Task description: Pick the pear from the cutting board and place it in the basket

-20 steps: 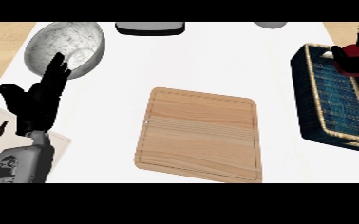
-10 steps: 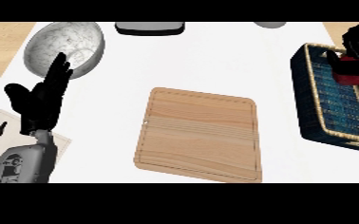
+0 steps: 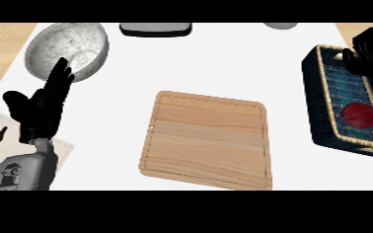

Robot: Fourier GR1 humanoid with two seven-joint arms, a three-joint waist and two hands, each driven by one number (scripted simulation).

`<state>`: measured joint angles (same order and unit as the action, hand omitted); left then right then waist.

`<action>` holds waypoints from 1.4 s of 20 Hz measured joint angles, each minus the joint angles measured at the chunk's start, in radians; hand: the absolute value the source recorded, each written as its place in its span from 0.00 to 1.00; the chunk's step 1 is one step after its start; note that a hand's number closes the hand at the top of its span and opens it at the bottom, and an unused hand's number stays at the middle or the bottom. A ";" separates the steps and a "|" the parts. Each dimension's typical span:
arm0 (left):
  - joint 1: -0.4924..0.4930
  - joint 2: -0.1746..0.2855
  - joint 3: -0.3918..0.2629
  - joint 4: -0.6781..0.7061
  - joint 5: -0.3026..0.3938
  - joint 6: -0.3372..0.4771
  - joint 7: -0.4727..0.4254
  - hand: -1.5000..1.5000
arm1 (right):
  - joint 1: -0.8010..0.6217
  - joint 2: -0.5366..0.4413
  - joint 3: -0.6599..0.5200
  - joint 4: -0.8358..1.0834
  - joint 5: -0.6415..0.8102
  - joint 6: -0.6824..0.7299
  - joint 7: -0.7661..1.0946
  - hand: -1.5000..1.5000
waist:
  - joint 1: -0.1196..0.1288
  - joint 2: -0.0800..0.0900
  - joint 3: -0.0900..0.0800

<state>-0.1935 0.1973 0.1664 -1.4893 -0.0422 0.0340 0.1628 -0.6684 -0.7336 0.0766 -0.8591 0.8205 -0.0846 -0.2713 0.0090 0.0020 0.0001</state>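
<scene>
The red pear (image 3: 357,114) lies inside the dark blue woven basket (image 3: 320,98) at the right edge, on its floor. My right hand (image 3: 361,53) hangs over the basket's far end, apart from the pear, its fingers relaxed and holding nothing; part of it is cut off by the view's edge. The wooden cutting board (image 3: 207,138) in the middle has nothing on it. My left hand (image 3: 42,106) rests open at the left edge, fingers pointing up.
A grey marbled bowl (image 3: 65,49) stands at the back left, just beyond my left hand. A dark flat object (image 3: 155,28) and a small grey thing (image 3: 280,24) sit along the far edge. A pale card (image 3: 64,150) lies under my left wrist.
The pear has left my right hand and now lies lower in the basket, nearer me. The right hand has stayed about where it was, over the basket's far end. The left hand has not moved.
</scene>
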 measured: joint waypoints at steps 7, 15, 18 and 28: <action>-0.027 0.004 0.008 0.041 -0.001 -0.005 -0.018 0.50 | -0.048 0.024 -0.022 0.101 0.081 -0.017 -0.035 1.00 | 0.000 0.001 0.000; -0.024 -0.016 -0.007 0.025 -0.012 0.012 -0.005 0.50 | -0.065 0.046 -0.044 0.191 0.138 0.002 -0.071 1.00 | 0.000 0.000 0.000; -0.007 -0.016 -0.008 0.005 -0.010 0.009 0.003 0.50 | -0.063 0.051 -0.051 0.172 0.148 0.036 -0.059 1.00 | -0.002 -0.001 0.000; -0.026 -0.012 -0.001 0.036 -0.009 0.003 -0.012 0.50 | -0.091 0.049 -0.083 0.298 0.198 0.086 -0.023 1.00 | 0.001 0.001 0.000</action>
<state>-0.2192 0.1855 0.1657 -1.4534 -0.0511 0.0374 0.1506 -0.7590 -0.6848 -0.0067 -0.5615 1.0187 0.0017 -0.2944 0.0102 0.0029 0.0002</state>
